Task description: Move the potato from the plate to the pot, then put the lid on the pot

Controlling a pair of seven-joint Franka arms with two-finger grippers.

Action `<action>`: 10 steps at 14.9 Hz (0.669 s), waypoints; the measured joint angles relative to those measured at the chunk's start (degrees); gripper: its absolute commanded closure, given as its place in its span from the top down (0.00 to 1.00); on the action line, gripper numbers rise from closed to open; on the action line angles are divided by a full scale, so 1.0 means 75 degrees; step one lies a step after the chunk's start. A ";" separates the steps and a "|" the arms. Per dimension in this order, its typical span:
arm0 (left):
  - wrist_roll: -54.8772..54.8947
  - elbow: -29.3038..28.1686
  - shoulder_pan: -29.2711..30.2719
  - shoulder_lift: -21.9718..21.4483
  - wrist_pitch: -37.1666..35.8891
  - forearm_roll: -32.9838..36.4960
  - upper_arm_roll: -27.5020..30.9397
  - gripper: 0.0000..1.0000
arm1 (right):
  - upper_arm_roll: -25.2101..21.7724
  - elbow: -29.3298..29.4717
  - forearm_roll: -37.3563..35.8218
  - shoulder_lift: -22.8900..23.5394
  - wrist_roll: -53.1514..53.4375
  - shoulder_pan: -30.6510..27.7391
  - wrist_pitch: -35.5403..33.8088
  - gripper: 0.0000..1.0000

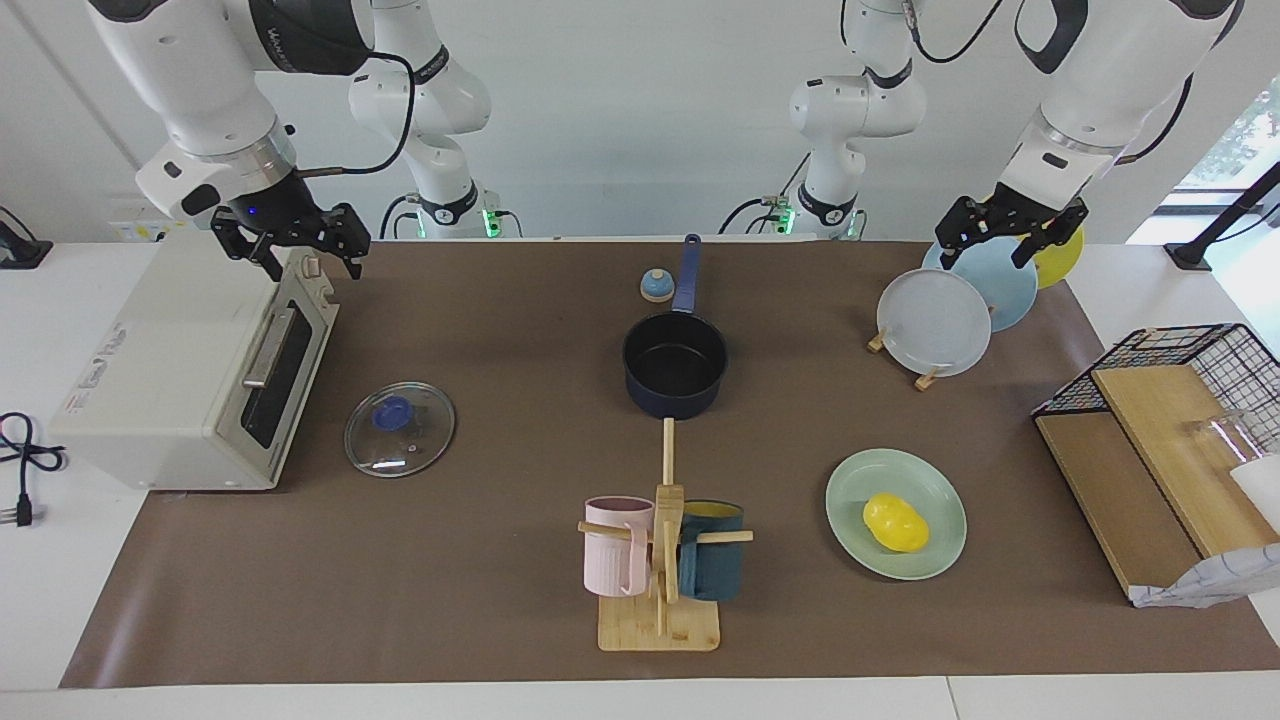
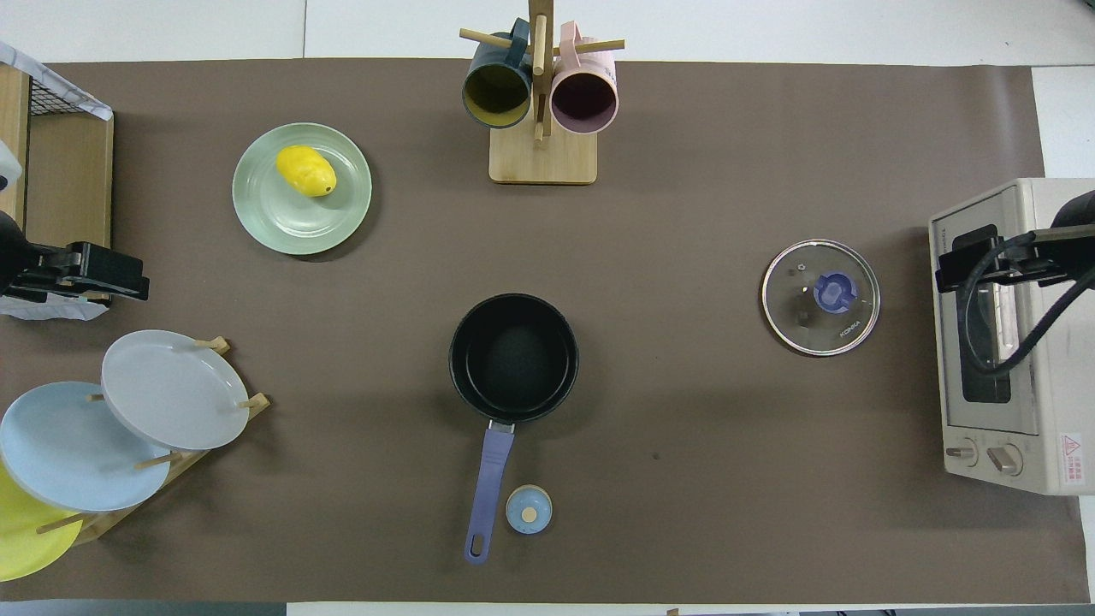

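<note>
The yellow potato (image 1: 895, 522) (image 2: 305, 170) lies on the mint-green plate (image 1: 850, 492) (image 2: 291, 224), which sits farther from the robots than the pot, toward the left arm's end. The navy pot (image 1: 675, 362) (image 2: 513, 355) stands mid-table, empty, its handle pointing at the robots. The glass lid (image 1: 400, 430) (image 2: 819, 297) lies flat toward the right arm's end, beside the oven. My left gripper (image 1: 985, 258) (image 2: 81, 275) hangs open over the plate rack. My right gripper (image 1: 312, 268) (image 2: 997, 257) hangs open over the oven's top. Neither holds anything.
A toaster oven (image 1: 190, 370) (image 2: 1001, 342) stands at the right arm's end. A mug tree (image 1: 660, 560) (image 2: 539, 94) with two mugs stands farther out than the pot. A plate rack (image 1: 935, 320) (image 2: 171, 389), a small bell (image 1: 656, 286) (image 2: 528, 509) and a wire basket with boards (image 1: 1170, 440) are also here.
</note>
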 measured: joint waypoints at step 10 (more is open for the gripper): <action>0.0000 0.0000 0.0000 0.0000 0.0017 -0.0057 0.0000 1.00 | 0.0005 -0.0003 0.0012 0.0000 0.0000 0.0001 0.0006 1.00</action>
